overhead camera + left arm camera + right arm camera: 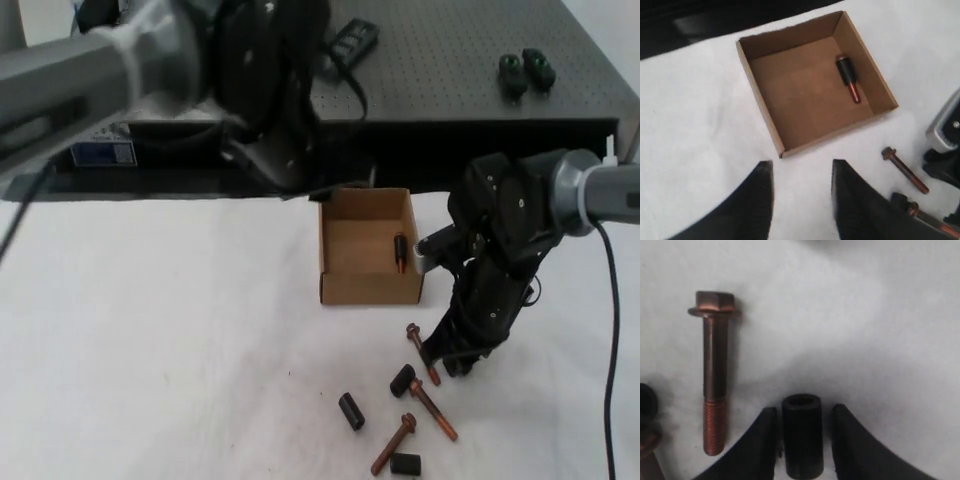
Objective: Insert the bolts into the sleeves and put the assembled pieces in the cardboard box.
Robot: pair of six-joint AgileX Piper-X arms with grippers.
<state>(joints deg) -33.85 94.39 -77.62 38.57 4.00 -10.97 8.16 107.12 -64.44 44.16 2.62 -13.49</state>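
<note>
Right gripper [804, 410], low at the high view's lower right, straddles a black sleeve [802, 440], fingers slightly apart. Left gripper [801, 162], held high, gapes empty above the cardboard box [759, 97] on the white-clothed counter [150, 330].

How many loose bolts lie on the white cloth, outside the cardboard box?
3. The first bolt beside the right end effector; second bolt just nearer the camera; third bolt left of that. The arm could hide others.

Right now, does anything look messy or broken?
Nothing looks broken or odd. One finished piece lies in the cardboard box; loose bolts and sleeves lie scattered on the white cloth, not yet put together.
</note>
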